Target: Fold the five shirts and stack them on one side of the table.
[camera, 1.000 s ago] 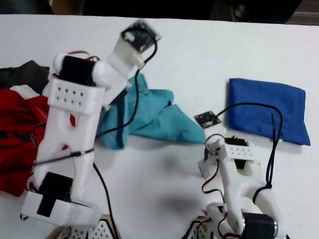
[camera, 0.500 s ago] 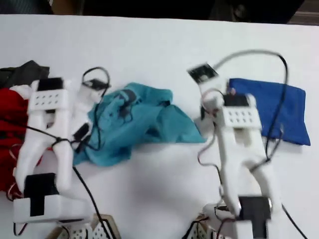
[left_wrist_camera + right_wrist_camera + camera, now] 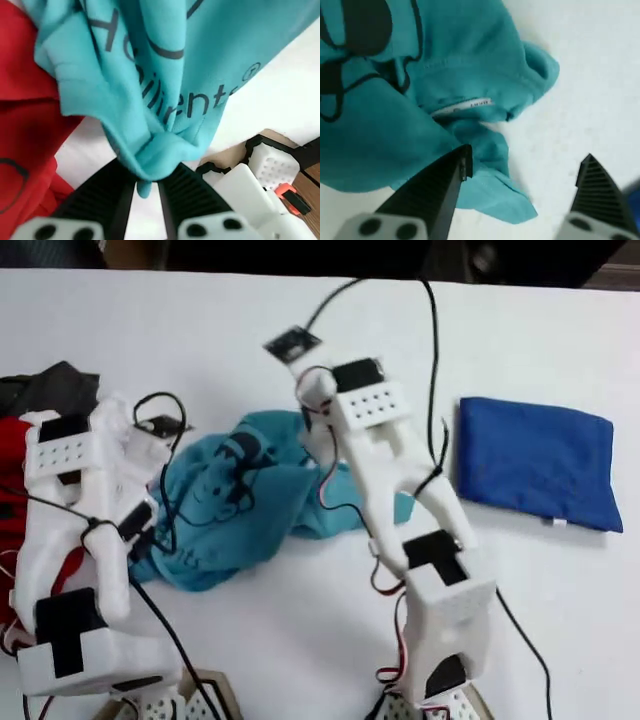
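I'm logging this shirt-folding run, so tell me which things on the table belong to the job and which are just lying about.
Job: crumpled teal printed fabric shirt; folded blue fabric shirt; red fabric shirt; dark grey fabric shirt.
Lying about: white perforated plastic block.

We see a white left arm [image 3: 75,520] and right arm [image 3: 385,455] with black motor blocks [image 3: 65,618] and little holes [image 3: 62,447]. Black and red cables [image 3: 433,340] loop along them. The left end effector [image 3: 148,172] and right end effector [image 3: 526,155] have black ribbed fingers [image 3: 432,195].
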{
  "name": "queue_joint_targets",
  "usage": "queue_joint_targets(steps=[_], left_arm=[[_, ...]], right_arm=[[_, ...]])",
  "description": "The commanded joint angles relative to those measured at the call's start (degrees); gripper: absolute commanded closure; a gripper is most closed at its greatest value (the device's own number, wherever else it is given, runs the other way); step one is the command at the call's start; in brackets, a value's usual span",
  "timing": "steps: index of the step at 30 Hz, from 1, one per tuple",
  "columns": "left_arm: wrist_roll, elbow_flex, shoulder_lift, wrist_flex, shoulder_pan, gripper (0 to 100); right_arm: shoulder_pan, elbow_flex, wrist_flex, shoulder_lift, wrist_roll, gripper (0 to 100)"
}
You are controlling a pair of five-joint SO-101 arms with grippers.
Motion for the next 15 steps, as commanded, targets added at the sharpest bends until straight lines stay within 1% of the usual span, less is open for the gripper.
queue_joint_targets(steps=[1,7,10,15], left_arm=[[-0.5,0.0,-2.2,-0.5,-0.4,97],[-0.2,0.0,-2.2,-0.5,-0.4,97],[2.0,-0.5,-2.2,-0.6,-0.3,97],[2.3,-0.6,-2.2,-2.0,-0.4,97]], right_arm=[[-1.9,-9.0,0.0,1.2,-0.4,66.4],[-4.2,-15.6,-0.5,11.5,-0.1,66.4],[-4.4,-18.3,0.0,18.3,-0.1,66.4],[-4.2,-23.4,4.2,26.7,0.1,66.6]])
